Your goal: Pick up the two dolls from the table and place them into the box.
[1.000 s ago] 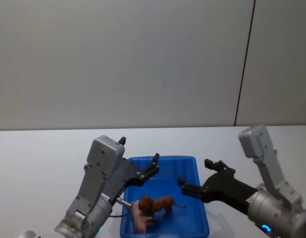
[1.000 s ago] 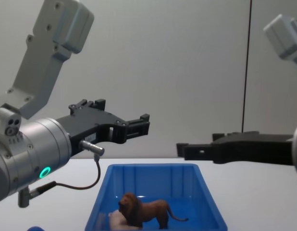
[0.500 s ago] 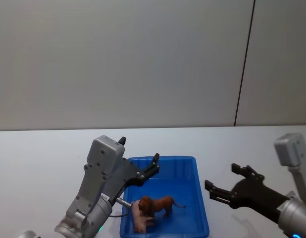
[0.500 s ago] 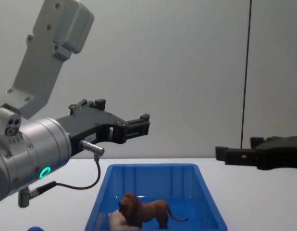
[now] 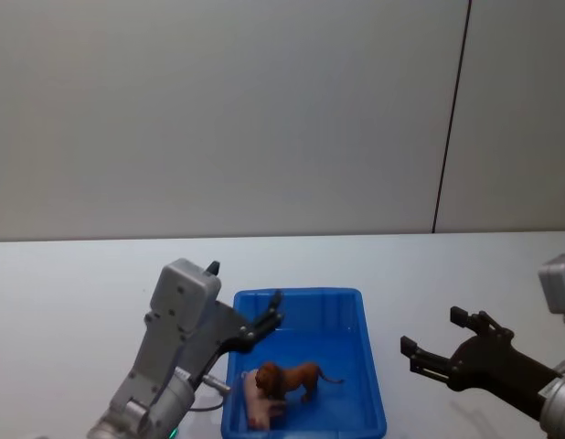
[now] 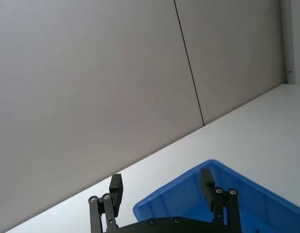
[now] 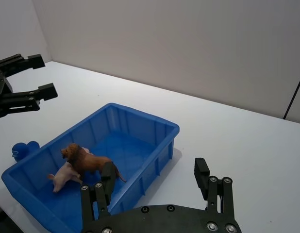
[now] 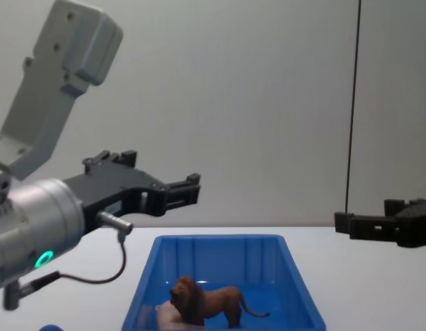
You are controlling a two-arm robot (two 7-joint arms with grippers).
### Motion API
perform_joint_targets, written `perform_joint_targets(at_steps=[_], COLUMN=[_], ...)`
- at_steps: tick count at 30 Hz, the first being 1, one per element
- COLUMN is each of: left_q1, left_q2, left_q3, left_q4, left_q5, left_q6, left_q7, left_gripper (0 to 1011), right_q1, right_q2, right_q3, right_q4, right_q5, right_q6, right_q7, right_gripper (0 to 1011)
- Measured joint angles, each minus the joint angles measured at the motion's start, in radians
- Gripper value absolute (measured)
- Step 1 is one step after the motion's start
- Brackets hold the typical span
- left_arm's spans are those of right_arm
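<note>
Currently, you find both dolls inside the box (image 5: 299,294), which sits on the table (image 5: 72,283) toward its near edge. The lion (image 5: 289,376) stands upright on the box floor close to the near wall. The pig (image 5: 257,408) lies in the near-left corner, touching the lion's front. Observe the left gripper (image 6: 161,184): it hangs above the box's far-left corner, fingers spread, holding nothing. The right gripper (image 5: 433,334) hovers over bare table beyond the box's right wall, fingers likewise spread and empty. A small blue ball (image 7: 19,149) rests on the table just beside the box's left wall.
</note>
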State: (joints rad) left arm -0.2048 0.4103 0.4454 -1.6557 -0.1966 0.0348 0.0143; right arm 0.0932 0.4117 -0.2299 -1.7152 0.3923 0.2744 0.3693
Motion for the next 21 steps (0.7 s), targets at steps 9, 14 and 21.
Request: perform_joint_targets(at_steps=[9,14,21], left_q1=[0.061,0.101,0.147], left_q2=[0.05,0.078,0.103], left_q3=[-0.013,-0.02,-0.027], left_q4=[-0.041,-0.054,-0.052], left_q5=[-0.026,-0.05,-0.086], left_q6=[0.03,0.041,0.042], left_q7=[0.051,0.086,0.124], left_gripper=[1001,1001,1001], right_q1=[-0.009,-0.013,-0.015], right_q2=[0.011,0.015,0.018], right_q3=[0.007,0.009,0.011], right_q4=[-0.005,-0.007,-0.008], right_q5=[0.011,0.015,0.018], right_q6=[-0.004,-0.006,-0.007], right_q7=[-0.002,-0.002,-0.003], right_gripper=[1001,1001,1001])
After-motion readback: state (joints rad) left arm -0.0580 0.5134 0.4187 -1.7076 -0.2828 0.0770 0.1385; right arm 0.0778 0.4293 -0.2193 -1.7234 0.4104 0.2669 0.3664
